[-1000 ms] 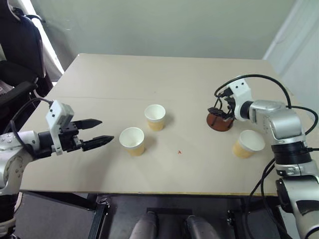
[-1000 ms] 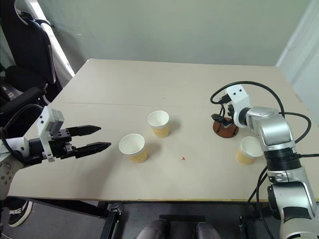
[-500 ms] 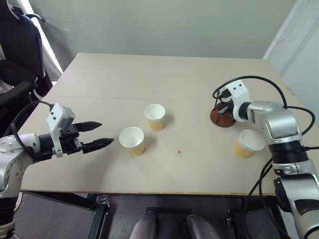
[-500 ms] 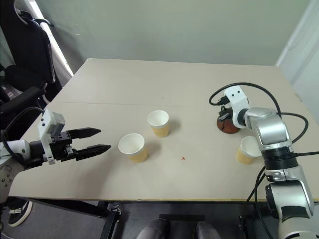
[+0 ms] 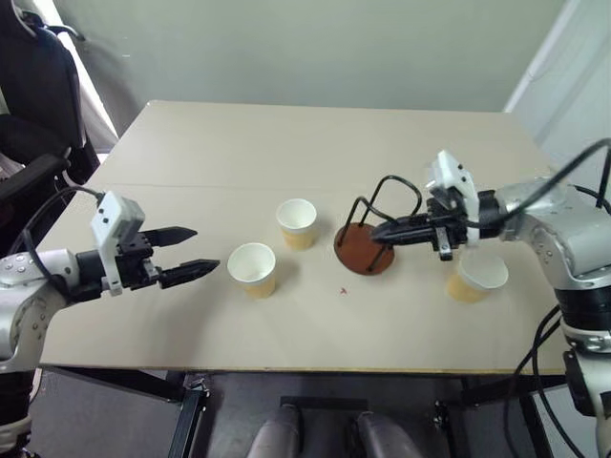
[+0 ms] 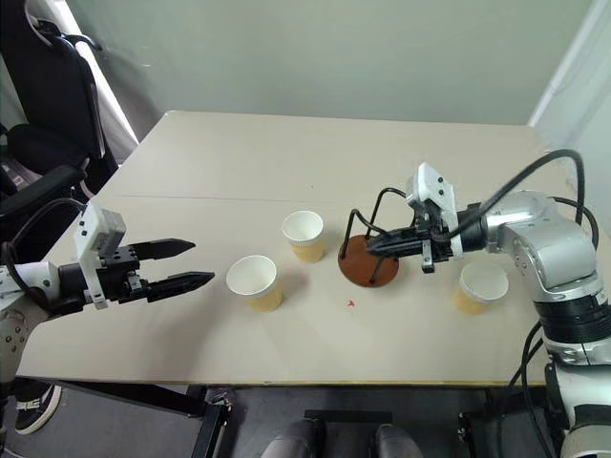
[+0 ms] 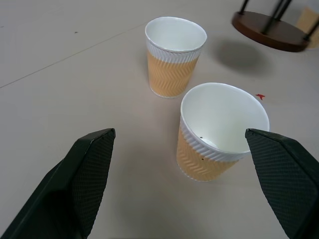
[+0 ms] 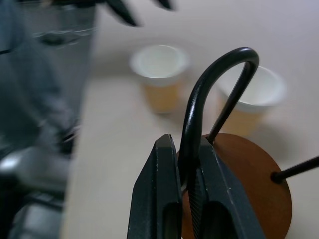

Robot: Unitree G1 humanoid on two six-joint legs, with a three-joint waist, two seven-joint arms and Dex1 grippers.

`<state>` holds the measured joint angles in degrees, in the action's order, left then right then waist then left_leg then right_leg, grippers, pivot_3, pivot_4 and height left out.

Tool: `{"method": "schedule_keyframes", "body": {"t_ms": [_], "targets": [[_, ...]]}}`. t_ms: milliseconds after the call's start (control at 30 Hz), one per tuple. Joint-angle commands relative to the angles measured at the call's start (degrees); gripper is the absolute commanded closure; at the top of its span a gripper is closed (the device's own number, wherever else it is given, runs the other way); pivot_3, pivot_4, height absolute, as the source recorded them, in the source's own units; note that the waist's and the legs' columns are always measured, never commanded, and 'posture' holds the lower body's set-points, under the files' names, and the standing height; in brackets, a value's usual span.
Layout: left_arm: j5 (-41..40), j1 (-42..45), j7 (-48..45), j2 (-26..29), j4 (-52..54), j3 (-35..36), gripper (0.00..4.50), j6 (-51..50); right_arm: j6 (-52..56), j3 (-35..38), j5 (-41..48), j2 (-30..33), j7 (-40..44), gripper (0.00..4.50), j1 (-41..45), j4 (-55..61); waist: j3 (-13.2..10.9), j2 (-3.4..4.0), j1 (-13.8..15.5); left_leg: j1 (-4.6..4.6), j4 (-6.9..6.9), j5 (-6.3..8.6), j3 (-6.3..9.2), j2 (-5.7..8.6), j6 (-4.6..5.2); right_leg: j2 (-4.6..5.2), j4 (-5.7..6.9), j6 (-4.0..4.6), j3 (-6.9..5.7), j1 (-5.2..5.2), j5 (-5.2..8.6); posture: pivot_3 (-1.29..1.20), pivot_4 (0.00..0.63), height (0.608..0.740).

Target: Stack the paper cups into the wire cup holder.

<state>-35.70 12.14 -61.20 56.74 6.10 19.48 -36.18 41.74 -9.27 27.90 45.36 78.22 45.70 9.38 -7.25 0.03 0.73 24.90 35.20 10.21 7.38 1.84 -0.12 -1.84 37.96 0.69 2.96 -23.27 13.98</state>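
Note:
Three tan-orange paper cups stand upright on the table: one in the middle (image 5: 297,223), one nearer the front (image 5: 253,269), one at the right (image 5: 474,275). The wire cup holder (image 5: 365,250), a brown disc with black wire loops, hangs tilted just above the table between the middle cup and the right one. My right gripper (image 5: 382,232) is shut on one wire loop (image 8: 219,64), its fingers (image 8: 159,199) pinching the wire. My left gripper (image 5: 203,250) stands open left of the front cup (image 7: 219,130), empty, level with it.
The beige table (image 5: 286,143) runs back to a pale wall. A black chair (image 5: 38,76) stands off the table's left side. A small red mark (image 5: 344,290) lies on the table near the front.
My right gripper has shut on the holder's wire loop and carried the holder left from the right side to the table's middle, tilting it. The left arm has kept still.

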Motion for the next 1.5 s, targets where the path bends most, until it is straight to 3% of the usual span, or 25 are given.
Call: {"method": "schedule_keyframes", "body": {"t_ms": [33, 367, 933, 1067, 1367, 1500], "targets": [[0.1, 0.6, -0.2, 0.5, 0.9, 0.9, 0.00, 0.8, -5.4, -3.2, -0.5, -0.3, 5.8, 4.48, 1.9, 0.3, 0.0, -0.03, -0.1, -0.01, 0.00, -0.01, 0.00, 0.00, 0.02, 0.00, 0.02, 0.00, 0.00, 0.01, 0.00, 0.00, 0.150, 0.740], [-1.4, -3.4, 1.5, 0.1, 4.8, 3.7, 0.00, -0.7, -19.2, -13.0, -8.4, -4.0, 14.1, 4.48, 4.7, -7.4, 0.0, -0.04, -0.3, 0.03, 0.06, 0.03, 0.01, -0.02, 0.13, 0.00, 0.02, 0.02, -0.01, -0.01, -0.01, 0.00, 0.150, 0.740], [-2.8, -7.4, 3.4, 0.3, 8.8, 7.4, 0.00, -3.0, -31.5, -19.9, -13.7, -5.9, 14.3, 4.48, 7.4, -15.0, 0.0, -0.08, -0.2, -0.02, 0.07, 0.07, 0.00, -0.08, 0.02, -0.01, 0.06, 0.24, -0.07, -0.01, -0.11, 0.00, 0.150, 0.740], [-3.1, -8.0, 3.5, 0.4, 9.7, 8.1, 0.00, -3.4, -31.6, -21.6, -13.3, -4.6, 14.3, 3.35, 7.7, -14.7, 0.0, -0.07, -0.2, -0.02, 0.07, 0.09, 0.00, -0.09, -0.01, -0.01, 0.06, 0.27, -0.08, -0.01, -0.12, 0.00, 0.150, 0.740], [-3.3, -7.7, 3.0, 1.3, 9.0, 8.0, 0.00, -2.9, -32.8, -20.1, -12.6, -4.0, 14.3, 0.09, 9.8, -16.1, 0.0, -0.08, -0.2, -0.04, 0.06, 0.10, 0.00, -0.10, -0.05, -0.01, 0.07, 0.34, -0.08, -0.02, -0.12, 0.00, 0.150, 0.740], [-3.1, -4.8, 1.1, 2.8, 6.7, 7.1, 0.00, -2.2, -30.8, -14.9, -9.6, -1.4, 14.3, 0.02, 13.2, -14.9, 0.0, -0.07, 0.0, -0.02, 0.06, 0.11, 0.00, -0.10, -0.05, -0.01, 0.07, 0.36, -0.09, -0.04, -0.12, 0.00, 0.150, 0.740]]}}
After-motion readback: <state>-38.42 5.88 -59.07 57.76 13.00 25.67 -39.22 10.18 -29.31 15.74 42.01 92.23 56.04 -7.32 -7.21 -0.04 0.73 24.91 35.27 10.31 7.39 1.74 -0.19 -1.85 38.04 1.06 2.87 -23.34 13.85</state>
